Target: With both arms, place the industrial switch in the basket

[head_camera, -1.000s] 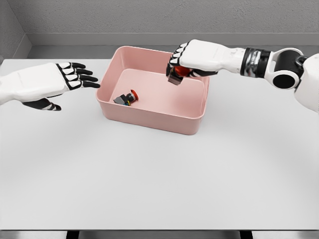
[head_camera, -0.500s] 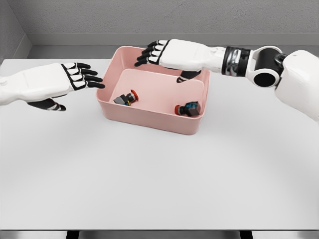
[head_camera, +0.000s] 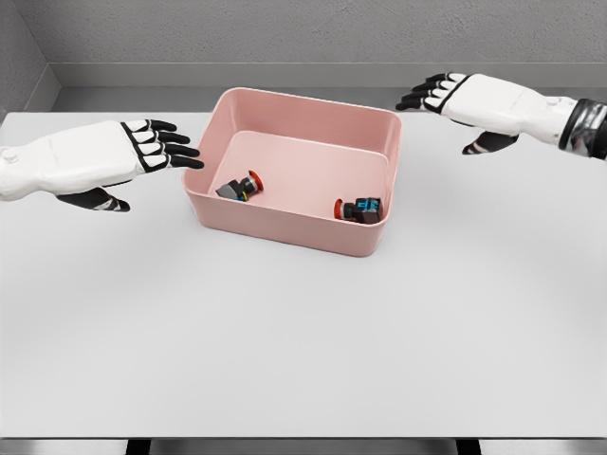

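In the pink basket [head_camera: 285, 224], two red-capped industrial switches [head_camera: 359, 209]; both on their sides

We see each robot hand, left [head_camera: 112, 161] and right [head_camera: 467, 100], shelled in smooth glossy white, with black fingers [head_camera: 169, 150] banded by white segment plates. The right wrist carries what looks like a dark metallic cuff [head_camera: 588, 128], cropped by the frame edge.

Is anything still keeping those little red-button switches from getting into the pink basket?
Nothing visible does. Both switches, one at the left and one at the right, already lie inside the pink basket. The left hand and right hand hover open outside it, holding nothing.
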